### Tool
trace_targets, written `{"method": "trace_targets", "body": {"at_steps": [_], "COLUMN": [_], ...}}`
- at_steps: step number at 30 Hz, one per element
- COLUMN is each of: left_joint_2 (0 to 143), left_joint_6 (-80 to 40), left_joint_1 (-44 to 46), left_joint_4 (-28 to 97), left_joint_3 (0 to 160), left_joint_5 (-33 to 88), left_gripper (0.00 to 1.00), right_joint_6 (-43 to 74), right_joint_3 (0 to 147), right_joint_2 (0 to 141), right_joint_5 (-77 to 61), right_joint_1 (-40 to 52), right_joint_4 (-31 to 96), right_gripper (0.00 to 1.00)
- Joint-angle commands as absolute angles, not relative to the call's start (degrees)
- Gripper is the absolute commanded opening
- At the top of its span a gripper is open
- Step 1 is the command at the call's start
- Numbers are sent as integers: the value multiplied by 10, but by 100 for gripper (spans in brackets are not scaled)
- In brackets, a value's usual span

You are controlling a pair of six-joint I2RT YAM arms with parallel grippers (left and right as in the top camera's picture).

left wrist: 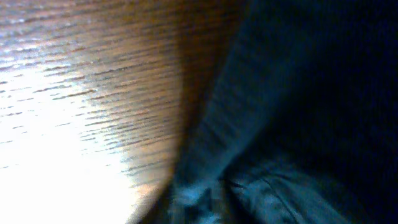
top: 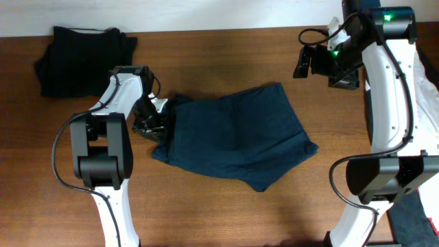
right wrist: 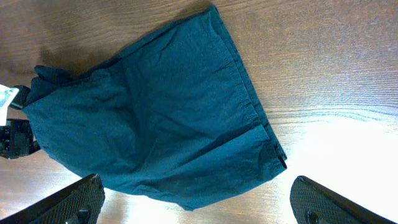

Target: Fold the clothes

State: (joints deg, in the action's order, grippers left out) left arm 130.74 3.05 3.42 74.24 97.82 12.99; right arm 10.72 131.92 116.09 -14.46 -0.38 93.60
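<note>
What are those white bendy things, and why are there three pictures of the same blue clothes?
The white bendy things are two robot arms sitting at a wooden table. Each arm ends in a claw with two fingers. One picture is taken from a camera up above the table. The other two come from small cameras fixed on the arms' wrists, so each arm can see what its own claw is near.

On the table lies a dark blue piece of clothing, spread out and a bit rumpled. In the far corner sits a black pile of clothes.

The left claw is down at the edge of the blue cloth. Its camera is so close that the picture is blurry, so I cannot tell if it is pinching the cloth. The right claw is up in the air, open and holding nothing.
</note>
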Motion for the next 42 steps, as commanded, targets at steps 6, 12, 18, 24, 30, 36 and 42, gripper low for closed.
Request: {"method": "trace_targets", "body": {"at_steps": [6,12,18,24,30,36,42], "left_joint_2": [1304,1302,1289,1271,1271,1272,1272], "left_joint_6": [18,-35,-64,-64,-64,-64,-64], "left_joint_1": [32,-32,-118,-158,-158,-158,-158], "left_joint_4": [752,827,926,953,957,956,957], "left_joint_3": [969,1062,1165,1183,1183,1183,1183], "left_joint_5": [121,74,12,12,12,12,12], "left_gripper": [1,0,0,0,1,1,1], "right_joint_6": [108,108,108,108,108,108,112], "right_joint_3": [1317,1316,1316,1263,1160,1134,1134], "right_joint_2": [1159,1159,1159,1175,1225,1289,1342], "right_joint_5": [-144,-143,-123,-127,-129,-127,-48], "right_joint_1": [-4,-4,-3,47,133,182,210], "right_joint_4": [930,926,924,868,773,714,688], "right_gripper": [99,99,99,99,99,98,90]}}
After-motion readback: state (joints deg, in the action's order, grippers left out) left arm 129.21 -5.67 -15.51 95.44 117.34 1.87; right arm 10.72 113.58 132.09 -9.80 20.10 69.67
